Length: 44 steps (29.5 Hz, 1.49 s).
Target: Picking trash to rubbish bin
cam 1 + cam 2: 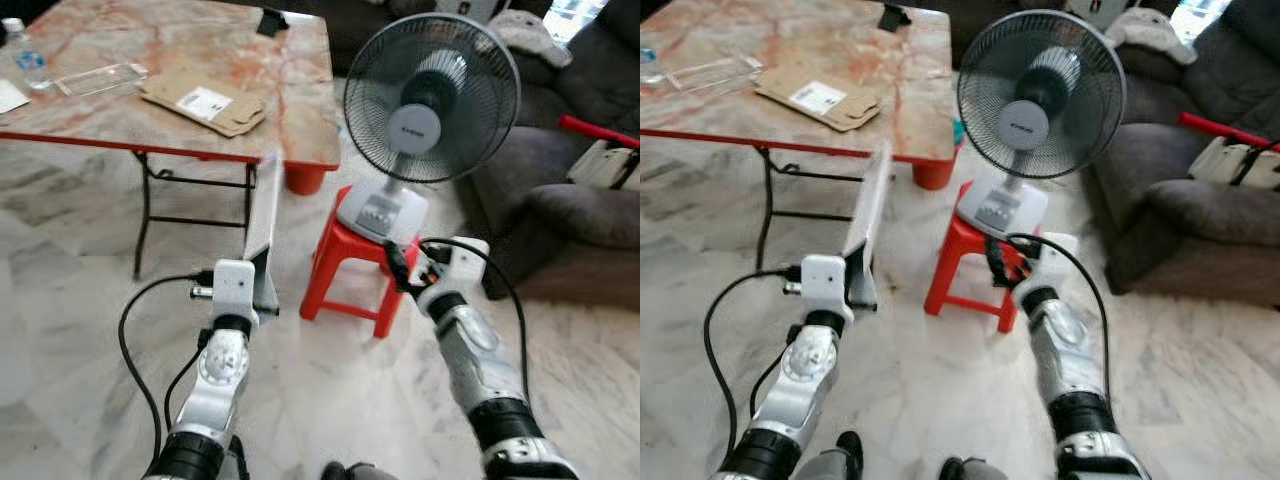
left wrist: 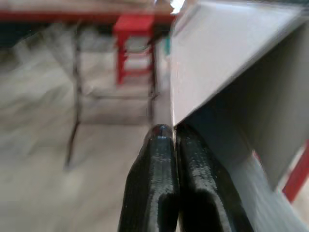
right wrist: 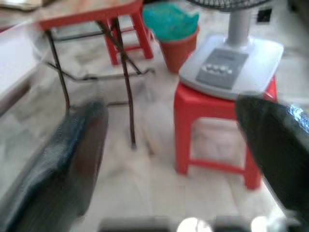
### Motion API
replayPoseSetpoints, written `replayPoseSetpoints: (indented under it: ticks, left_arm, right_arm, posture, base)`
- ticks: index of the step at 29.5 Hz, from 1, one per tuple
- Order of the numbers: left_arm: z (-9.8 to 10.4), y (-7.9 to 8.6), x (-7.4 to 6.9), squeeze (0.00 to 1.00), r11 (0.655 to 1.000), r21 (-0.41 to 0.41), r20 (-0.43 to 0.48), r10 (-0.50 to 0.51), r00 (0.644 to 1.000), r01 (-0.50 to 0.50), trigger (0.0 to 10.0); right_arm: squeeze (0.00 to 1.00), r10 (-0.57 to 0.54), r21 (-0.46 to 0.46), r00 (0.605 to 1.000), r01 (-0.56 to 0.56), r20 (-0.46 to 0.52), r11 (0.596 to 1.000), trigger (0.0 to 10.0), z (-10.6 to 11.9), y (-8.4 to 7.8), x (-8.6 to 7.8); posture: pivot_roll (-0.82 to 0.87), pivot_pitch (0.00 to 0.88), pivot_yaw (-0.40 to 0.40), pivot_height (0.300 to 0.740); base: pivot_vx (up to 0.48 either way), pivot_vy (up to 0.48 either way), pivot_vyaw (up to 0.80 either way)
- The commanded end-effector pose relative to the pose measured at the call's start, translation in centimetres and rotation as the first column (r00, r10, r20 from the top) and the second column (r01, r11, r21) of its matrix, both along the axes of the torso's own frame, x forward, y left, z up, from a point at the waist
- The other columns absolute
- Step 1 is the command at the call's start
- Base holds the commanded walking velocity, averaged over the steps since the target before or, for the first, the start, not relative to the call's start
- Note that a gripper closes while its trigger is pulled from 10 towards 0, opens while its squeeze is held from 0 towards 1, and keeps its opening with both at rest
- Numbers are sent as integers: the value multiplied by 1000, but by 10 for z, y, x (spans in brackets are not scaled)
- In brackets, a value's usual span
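Left wrist view: a white box [image 2: 227, 72] is pinched by the left gripper [image 2: 175, 133]. The right gripper [image 3: 174, 145] is held open near the stool [image 3: 217, 108].

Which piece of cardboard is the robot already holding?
The white folded board pinched upright in the left gripper; the brown cardboard lies flat on the table.

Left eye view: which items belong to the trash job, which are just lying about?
Job:
- grey flat box, pinched in left claw
- red bin with green liner

Lying about:
- fan
- red stool
- cardboard packet
- bottle
- sofa
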<state>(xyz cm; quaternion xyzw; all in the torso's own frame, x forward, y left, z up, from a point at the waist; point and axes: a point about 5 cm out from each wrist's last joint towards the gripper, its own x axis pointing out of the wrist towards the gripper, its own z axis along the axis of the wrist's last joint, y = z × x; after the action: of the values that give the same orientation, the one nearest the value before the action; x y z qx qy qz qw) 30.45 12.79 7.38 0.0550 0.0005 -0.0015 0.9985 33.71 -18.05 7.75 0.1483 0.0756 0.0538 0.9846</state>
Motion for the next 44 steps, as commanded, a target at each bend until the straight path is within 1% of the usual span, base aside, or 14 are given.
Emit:
replayPoseSetpoints:
  ticks: [1,3,8,9,12,16,17,18,19,20,22,25,31,44]
  left_arm:
    - [-15,2,-4,0,1000,-11,-71,2,997,-3,10000]
    - [-22,4,-6,0,1000,-19,-101,7,995,-9,10000]
    - [-73,13,-29,0,999,-37,-355,0,935,-14,10000]
    - [-73,13,-29,0,999,-37,-355,0,935,-14,10000]
    - [-107,23,-54,0,997,-44,-525,25,851,-56,10000]
    - [-124,27,-71,0,997,-28,-609,39,792,-70,10000]
    - [-134,29,-84,0,996,-18,-660,50,750,-82,10000]
    - [-134,29,-84,0,996,-18,-660,50,750,-82,10000]
    - [-147,32,-103,0,995,-9,-723,64,688,-102,10000]
    - [-152,34,-112,0,994,-6,-747,70,661,-113,10000]
    - [-159,36,-125,0,991,-6,-776,79,626,-133,10000]
    - [-169,41,-149,0,984,-1,-816,104,569,-180,10000]
    - [-174,42,-161,0,978,-6,-834,110,541,-208,10000]
    - [-168,36,-144,0,973,-45,-805,99,585,-225,10000]
  right_arm:
    - [0,-41,3,999,41,-34,999,10000,-9,-10,-4]
    - [0,-65,6,996,66,-55,998,10000,-13,-16,-6]
    - [0,-153,-40,967,148,-205,988,10000,-43,-47,-27]
    - [0,-153,-40,967,148,-205,988,10000,-43,-47,-27]
    - [0,-205,-171,923,156,-325,973,10000,-72,-63,-52]
    - [0,-245,-257,871,144,-426,956,10000,-93,-70,-74]
    - [0,-269,-295,824,130,-499,946,10000,-107,-74,-92]
    - [0,-269,-295,824,130,-499,946,10000,-107,-74,-92]
    - [0,-294,-345,761,99,-578,933,10000,-123,-79,-116]
    - [0,-310,-356,733,99,-606,929,10000,-129,-81,-126]
    - [0,-333,-355,706,123,-625,927,10000,-134,-84,-137]
    - [0,-322,-335,706,127,-631,934,10000,-140,-79,-144]
    - [0,-323,-333,701,127,-636,934,10000,-141,-77,-145]
    - [0,-305,-308,743,139,-596,941,10000,-130,-71,-122]
  posture:
    - [0,211,-168,740]
    - [-1,213,-168,740]
    - [-6,214,-168,740]
    - [-6,214,-168,740]
    - [-5,215,-167,740]
    - [-7,214,-168,740]
    - [-2,215,-167,740]
    - [-2,215,-167,740]
    - [13,213,-172,740]
    - [18,212,-173,740]
    - [21,212,-171,740]
    - [1,213,-167,740]
    - [8,207,-167,740]
    - [2,210,-188,740]
  base:
    - [0,0,0]
    - [0,0,0]
    - [0,0,0]
    - [0,0,0]
    - [0,0,267]
    - [0,0,800]
    - [0,0,800]
    - [0,0,800]
    - [0,0,800]
    - [0,0,800]
    - [0,0,800]
    - [0,0,800]
    - [0,0,800]
    - [0,0,552]
